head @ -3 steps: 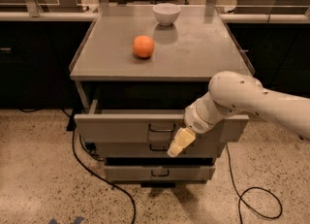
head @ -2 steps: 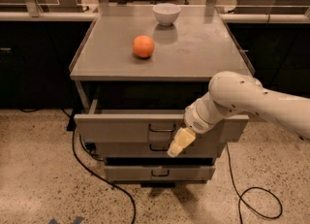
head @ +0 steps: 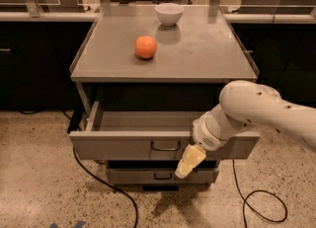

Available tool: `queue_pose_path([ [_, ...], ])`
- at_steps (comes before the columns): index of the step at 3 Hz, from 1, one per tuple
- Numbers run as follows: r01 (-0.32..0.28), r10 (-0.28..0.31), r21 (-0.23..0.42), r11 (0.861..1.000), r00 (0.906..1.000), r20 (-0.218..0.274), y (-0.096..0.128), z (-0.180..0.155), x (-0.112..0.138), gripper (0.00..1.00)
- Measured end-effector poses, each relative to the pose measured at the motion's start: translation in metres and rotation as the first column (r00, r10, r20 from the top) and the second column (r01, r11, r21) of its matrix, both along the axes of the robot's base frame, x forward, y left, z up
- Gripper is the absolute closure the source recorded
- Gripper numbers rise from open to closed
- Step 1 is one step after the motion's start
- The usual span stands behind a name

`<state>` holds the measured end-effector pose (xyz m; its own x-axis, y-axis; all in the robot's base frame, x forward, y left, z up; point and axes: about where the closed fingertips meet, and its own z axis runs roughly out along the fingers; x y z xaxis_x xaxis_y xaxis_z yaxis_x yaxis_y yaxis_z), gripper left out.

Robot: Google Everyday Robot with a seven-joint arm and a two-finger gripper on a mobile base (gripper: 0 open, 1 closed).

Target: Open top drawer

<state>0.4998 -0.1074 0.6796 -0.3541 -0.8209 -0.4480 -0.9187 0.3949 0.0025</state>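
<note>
In the camera view the top drawer point(head: 123, 144) stands well out from under the cart top point(head: 197, 49), its inside showing behind the front panel, so I judge the opening largely done, with at most a little pull left. The gripper point(head: 190, 162) hangs at the panel's lower edge, just right of the dark handle point(head: 165, 146) and seemingly off it. I cannot tell how wide it stands.

The top drawer point(head: 118, 145) juts forward from under the cart top point(head: 207, 54). The gripper point(head: 189, 162) hangs before the drawer's front, just right of and below its handle point(head: 165, 146). Above the drawer, on the cart top, lies a fruit point(head: 145, 47) (left of centre), with a bowl point(head: 169, 14) behind it. A lower drawer point(head: 143, 176) sits beneath.
</note>
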Motion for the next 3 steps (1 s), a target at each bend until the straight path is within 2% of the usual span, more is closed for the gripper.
queue_pose_path([
  [2, -0.003, 0.003, -0.002, 1.000, 0.9999, -0.015, 0.000, -0.006, -0.001, 0.00],
  [3, -0.015, 0.015, -0.002, 1.000, 0.9966, -0.081, 0.001, -0.022, -0.018, 0.00],
])
